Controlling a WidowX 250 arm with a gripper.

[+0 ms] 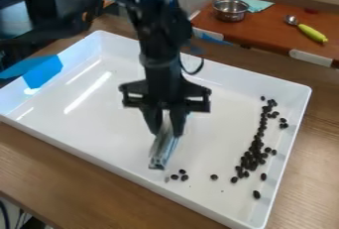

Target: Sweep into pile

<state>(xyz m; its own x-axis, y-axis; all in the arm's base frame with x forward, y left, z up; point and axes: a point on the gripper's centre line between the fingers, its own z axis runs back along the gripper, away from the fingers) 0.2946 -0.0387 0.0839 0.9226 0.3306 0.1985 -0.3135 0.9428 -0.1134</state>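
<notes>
My gripper [167, 130] hangs over the middle of the white tray [92, 136], shut on a pale, narrow sweeping tool [163, 149] that slants down toward the tray floor. Most of the dark beans [252, 157] form a long, uneven band along the tray's right side, with a few strays around it. Several beans [183, 177] lie just right of the tool's lower end, near the front wall. A single bean [214, 177] sits between them and the band.
Blue tape [43, 72] covers part of the tray's left corner. Behind the tray, a reddish-brown board [275, 27] holds a metal pot [230, 9], a teal cloth [255, 4] and a spoon with a yellow-green handle [312, 33]. The tray's raised walls surround the beans.
</notes>
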